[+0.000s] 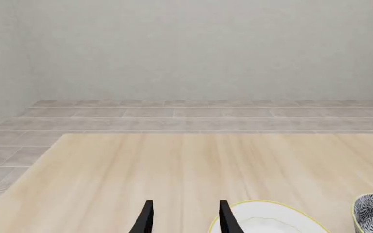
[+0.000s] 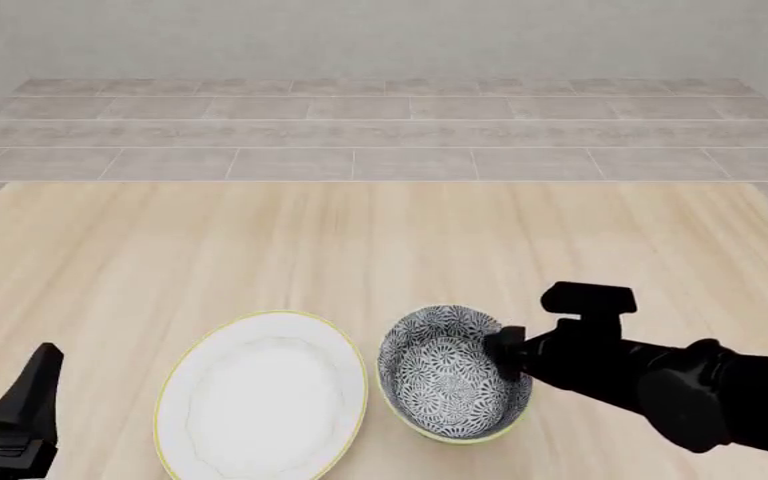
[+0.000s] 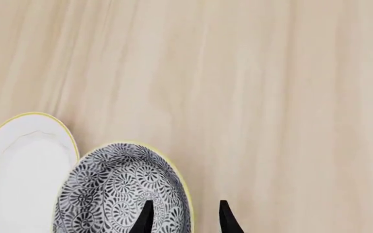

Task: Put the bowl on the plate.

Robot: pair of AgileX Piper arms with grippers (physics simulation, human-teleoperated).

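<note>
The right gripper (image 3: 183,217) straddles the near-right wall of the bowl (image 2: 451,375), one dark finger inside the patterned hollow and the other outside the pale rim, the jaws parted and apparently not yet pressed onto the wall; nothing is lifted. The bowl sits on the wooden table (image 2: 357,240) just beside the plate (image 2: 261,395), their rims close but seemingly apart, the plate to its left in the front view. The chief risk appears to be a thin-edge pinch: if the fingers close on too little rim, the deep bowl could tilt, swing or slip free as it rises. A low carry could also catch the plate's raised yellow edge and shove the plate sideways, and a release off centre could leave the bowl hanging over the rim, since it is only slightly narrower than the plate. The left gripper (image 1: 183,218) hovers with its fingers spread and empty near the plate's far-left side, close enough to matter if the plate slides that way. Otherwise the tabletop between bowl and plate holds no obstacle; beyond it lie the tiled floor (image 2: 384,130) and grey wall (image 1: 186,48).
</note>
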